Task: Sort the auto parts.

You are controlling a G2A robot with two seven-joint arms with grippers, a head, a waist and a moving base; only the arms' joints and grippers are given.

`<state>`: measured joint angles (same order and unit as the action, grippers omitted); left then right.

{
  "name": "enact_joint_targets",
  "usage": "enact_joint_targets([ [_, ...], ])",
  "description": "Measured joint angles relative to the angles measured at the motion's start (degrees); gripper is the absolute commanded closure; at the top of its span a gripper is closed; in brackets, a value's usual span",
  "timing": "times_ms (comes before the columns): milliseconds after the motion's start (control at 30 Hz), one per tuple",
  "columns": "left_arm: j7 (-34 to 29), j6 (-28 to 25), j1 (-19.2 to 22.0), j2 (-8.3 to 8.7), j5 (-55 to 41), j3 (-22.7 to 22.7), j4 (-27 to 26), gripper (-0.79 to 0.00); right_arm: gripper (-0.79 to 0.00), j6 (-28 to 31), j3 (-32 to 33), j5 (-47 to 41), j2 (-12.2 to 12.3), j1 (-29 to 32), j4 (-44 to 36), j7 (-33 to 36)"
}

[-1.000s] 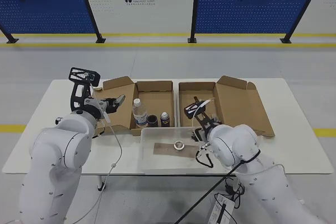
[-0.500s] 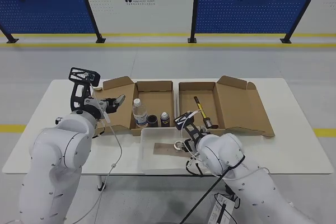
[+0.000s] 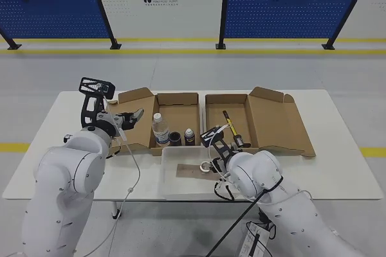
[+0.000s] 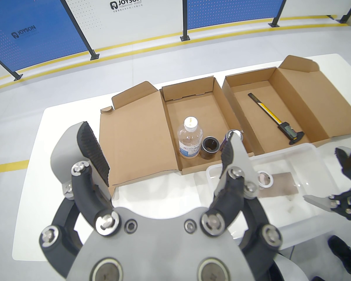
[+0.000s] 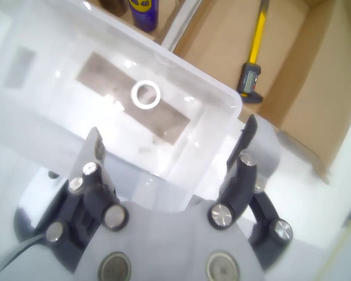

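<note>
A white ring (image 5: 145, 94) lies on a brown patch inside the clear plastic tray (image 5: 213, 89) at the table's front. Over the tray's right end, my right gripper (image 5: 171, 138) stands open and holds nothing. A yellow and black caliper (image 5: 253, 68) lies in the right cardboard box (image 3: 235, 106). In the left box (image 3: 180, 115) stand a water bottle (image 4: 190, 138), a black cylinder (image 4: 209, 147) and a spray can (image 5: 142, 1). My left gripper (image 4: 159, 135) hangs open and empty above the left box's opened flap.
Both boxes sit at the back of the white table (image 3: 341, 167) with their lids folded outward. The tray (image 3: 170, 186) rests just in front of them. A cable hangs over the table's front edge by the left arm.
My right arm has moved left from in front of the right box to over the tray's right end, uncovering the caliper lying in that box. The left arm has not moved.
</note>
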<state>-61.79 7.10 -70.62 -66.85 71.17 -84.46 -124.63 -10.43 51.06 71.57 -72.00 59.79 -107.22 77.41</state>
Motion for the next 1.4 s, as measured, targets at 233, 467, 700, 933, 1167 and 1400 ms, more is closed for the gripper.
enact_joint_targets([
  [233,0.0,0.0,0.0,0.00,0.0,0.0,0.0,-0.785,-0.785,1.0,-2.5,0.2,-0.8,-0.3,3.3,-1.1],
  [467,0.0,0.0,0.0,0.00,0.0,0.0,0.0,-0.785,-0.785,-1.8,-5.4,-1.1,-2.5,-3.2,8.3,1.0],
  [700,0.0,0.0,0.0,0.00,0.0,0.0,0.0,-0.785,-0.785,-4.8,-6.7,-0.2,-3.8,-5.3,12.1,3.4],
  [933,0.0,0.0,0.0,0.00,0.0,0.0,0.0,-0.785,-0.683,-5.8,-6.7,0.7,-4.4,-5.6,13.7,4.4],
  [1167,0.0,0.0,0.0,0.00,0.0,0.0,0.0,-0.785,-0.610,-6.3,-6.5,1.5,-5.0,-5.4,14.7,4.7],
  [1400,0.0,0.0,0.0,0.00,0.0,0.0,0.0,-0.785,-0.606,-5.9,-6.3,1.3,-5.6,-5.4,16.3,4.0],
])
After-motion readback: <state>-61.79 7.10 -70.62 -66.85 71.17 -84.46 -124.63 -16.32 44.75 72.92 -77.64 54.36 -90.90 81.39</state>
